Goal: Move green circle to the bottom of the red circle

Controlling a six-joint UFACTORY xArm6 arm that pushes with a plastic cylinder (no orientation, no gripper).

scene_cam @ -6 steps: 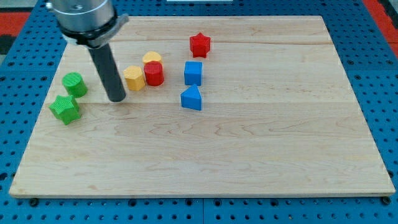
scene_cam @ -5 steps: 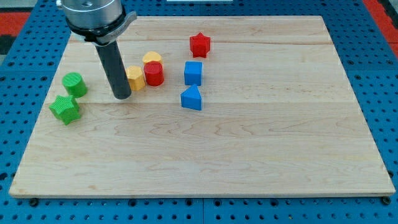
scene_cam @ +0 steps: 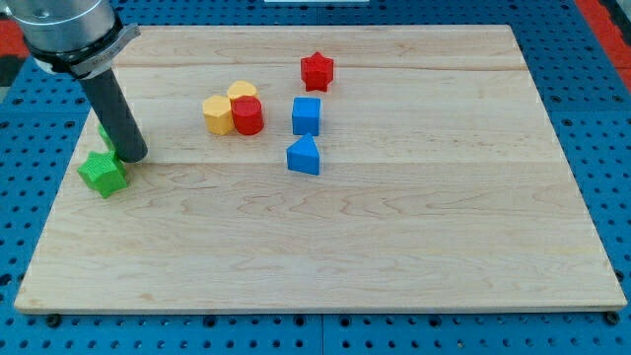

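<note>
One tip (scene_cam: 133, 155) against the green circle (scene_cam: 105, 135) (mostly hidden), above green star (scene_cam: 103, 173).

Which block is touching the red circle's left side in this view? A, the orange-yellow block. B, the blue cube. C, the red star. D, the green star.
A: the orange-yellow block sits pressed against the left side of the red circle.

bright, even overhead light; sharp focus across the pale wooden board (scene_cam: 394, 247). soft short shadows fall toward six o'clock beneath blocks. no glare, blur, or edge distortion.
</note>
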